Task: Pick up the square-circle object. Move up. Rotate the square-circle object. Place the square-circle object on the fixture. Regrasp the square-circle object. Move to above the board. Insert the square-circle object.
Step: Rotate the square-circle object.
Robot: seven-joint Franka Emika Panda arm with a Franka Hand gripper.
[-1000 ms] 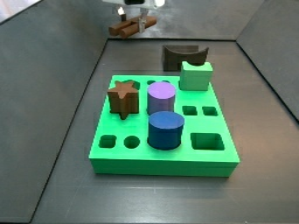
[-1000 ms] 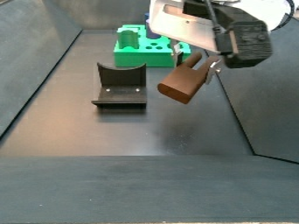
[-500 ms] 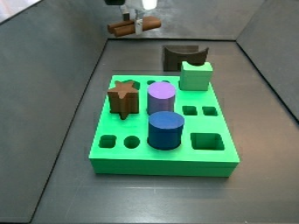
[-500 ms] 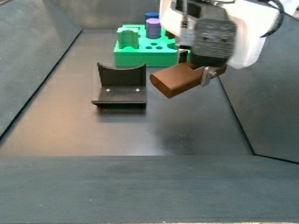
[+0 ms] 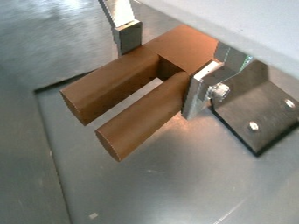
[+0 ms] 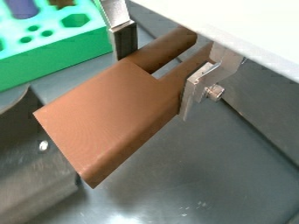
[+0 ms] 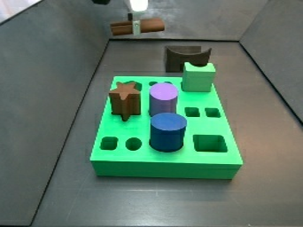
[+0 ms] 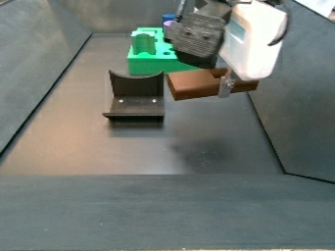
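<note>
Brown and bar-shaped, the square-circle object (image 5: 128,101) is clamped between the two silver fingers (image 5: 201,90) of the gripper (image 6: 160,68), which is closed on it and holds it in the air, clear of the grey surface (image 8: 197,147). In a side view the piece (image 8: 194,84) lies about level and sticks out sideways from the gripper. Below the gripper and a little to one side stands the fixture (image 8: 132,96). Behind the gripper lies the board (image 8: 155,57), which carries a star peg (image 7: 124,97) and two cylinders (image 7: 167,131).
</note>
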